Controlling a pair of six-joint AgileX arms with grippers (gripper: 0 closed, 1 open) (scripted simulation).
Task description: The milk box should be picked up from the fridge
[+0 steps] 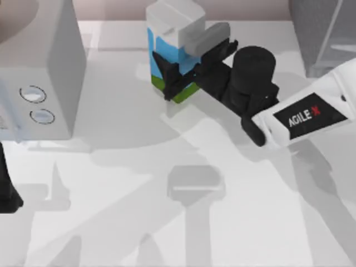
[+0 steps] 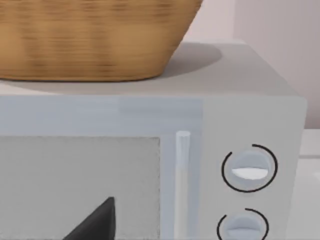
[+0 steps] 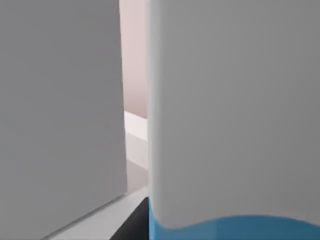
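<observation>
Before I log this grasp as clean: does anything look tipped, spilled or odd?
Nothing stands out. The milk box stands upright and intact between the right gripper's fingers, with no spill on the table. The left gripper sits parked at the table's left edge.

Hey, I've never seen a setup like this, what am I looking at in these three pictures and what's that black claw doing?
This is a simulated table with two AgileX robot arms. The top view looks down from above; the other two come from cameras on each arm's wrist. The right gripper has its black fingers either side of the milk box, which stands upright near the table's back edge. The right wrist view sees that carton up close. The left arm sits parked at the table's left edge, its camera facing the grey box with two round dials and a wicker basket on top. The darker fridge stands back right.
</observation>
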